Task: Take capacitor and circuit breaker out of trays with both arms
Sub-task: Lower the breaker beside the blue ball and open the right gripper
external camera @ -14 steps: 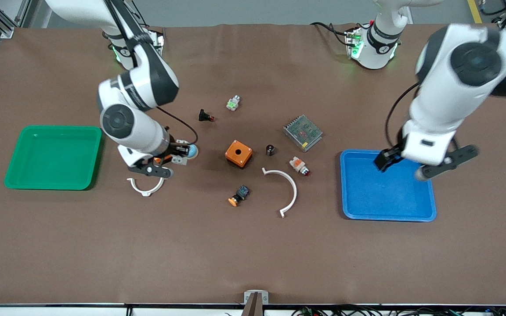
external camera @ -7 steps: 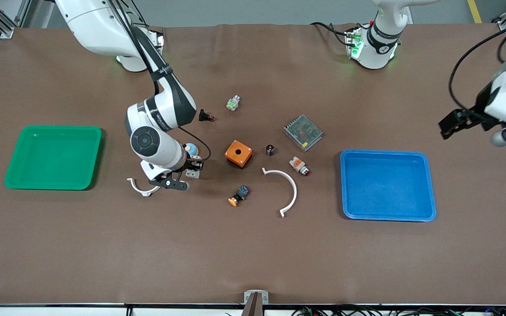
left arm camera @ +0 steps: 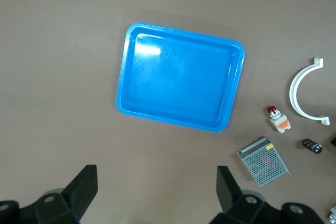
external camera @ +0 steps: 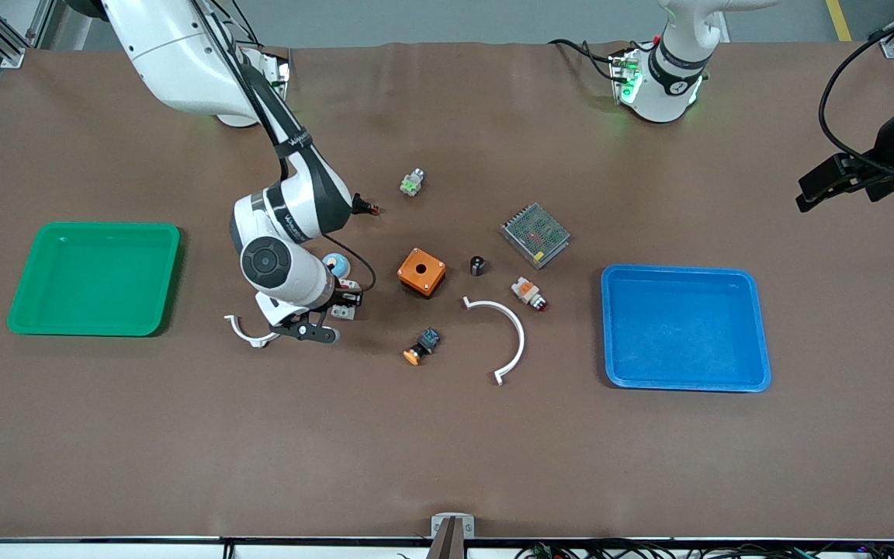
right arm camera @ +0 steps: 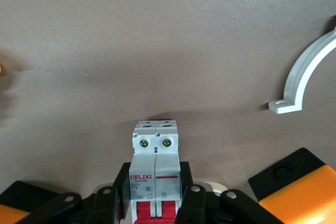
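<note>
My right gripper is shut on the breaker, a white-grey block with red levers. It holds the breaker low over the table between a small white clamp and the orange box. The breaker also shows in the front view. The capacitor, a tiny black cylinder, stands beside the orange box toward the left arm's end; it also shows in the left wrist view. My left gripper is open and empty, high over the table's left-arm end.
A blue tray lies at the left arm's end and a green tray at the right arm's end. Near the capacitor are a mesh power supply, an orange-white push-button, a large white clamp and an orange-capped button.
My right gripper has moved with the breaker toward the orange box. My left gripper has left the blue tray and moved up toward the left arm's end of the table.
</note>
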`<control>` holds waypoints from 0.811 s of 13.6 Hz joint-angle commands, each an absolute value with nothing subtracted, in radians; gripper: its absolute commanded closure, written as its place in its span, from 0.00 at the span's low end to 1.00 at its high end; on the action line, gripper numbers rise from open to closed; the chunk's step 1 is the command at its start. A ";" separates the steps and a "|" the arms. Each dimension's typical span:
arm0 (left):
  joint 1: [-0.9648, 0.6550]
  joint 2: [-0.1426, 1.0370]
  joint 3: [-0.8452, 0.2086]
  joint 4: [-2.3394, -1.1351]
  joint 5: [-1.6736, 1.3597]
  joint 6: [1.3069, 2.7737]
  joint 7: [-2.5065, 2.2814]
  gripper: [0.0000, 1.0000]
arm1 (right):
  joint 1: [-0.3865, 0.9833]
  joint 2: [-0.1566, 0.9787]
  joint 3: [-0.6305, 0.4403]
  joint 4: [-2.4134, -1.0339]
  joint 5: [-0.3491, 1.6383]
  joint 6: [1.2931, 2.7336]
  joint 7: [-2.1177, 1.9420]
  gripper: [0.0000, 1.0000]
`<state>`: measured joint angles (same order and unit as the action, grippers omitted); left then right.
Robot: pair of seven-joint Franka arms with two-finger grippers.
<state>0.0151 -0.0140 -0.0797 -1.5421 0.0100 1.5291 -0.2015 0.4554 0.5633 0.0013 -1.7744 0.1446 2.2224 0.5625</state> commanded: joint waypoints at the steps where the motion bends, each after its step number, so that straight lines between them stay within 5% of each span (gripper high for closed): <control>1: 0.021 -0.048 -0.083 -1.560 -0.015 1.519 -0.179 0.00 | 0.469 0.589 -0.011 -1.741 0.167 2.229 0.563 0.74; 3: 0.020 -0.031 -0.083 -1.557 -0.046 1.534 -0.176 0.00 | 0.471 0.597 -0.011 -1.741 0.167 2.247 0.563 0.70; 4: 0.017 -0.028 -0.083 -1.557 -0.043 1.539 -0.170 0.00 | 0.479 0.597 -0.011 -1.741 0.167 2.243 0.564 0.44; 5: 0.014 -0.028 -0.083 -1.557 -0.043 1.542 -0.170 0.00 | 0.480 0.592 -0.011 -1.741 0.167 2.232 0.563 0.01; 11: 0.021 -0.029 -0.135 -1.559 -0.031 1.522 -0.175 0.00 | 0.462 0.297 -0.020 -1.752 0.161 1.839 0.552 0.00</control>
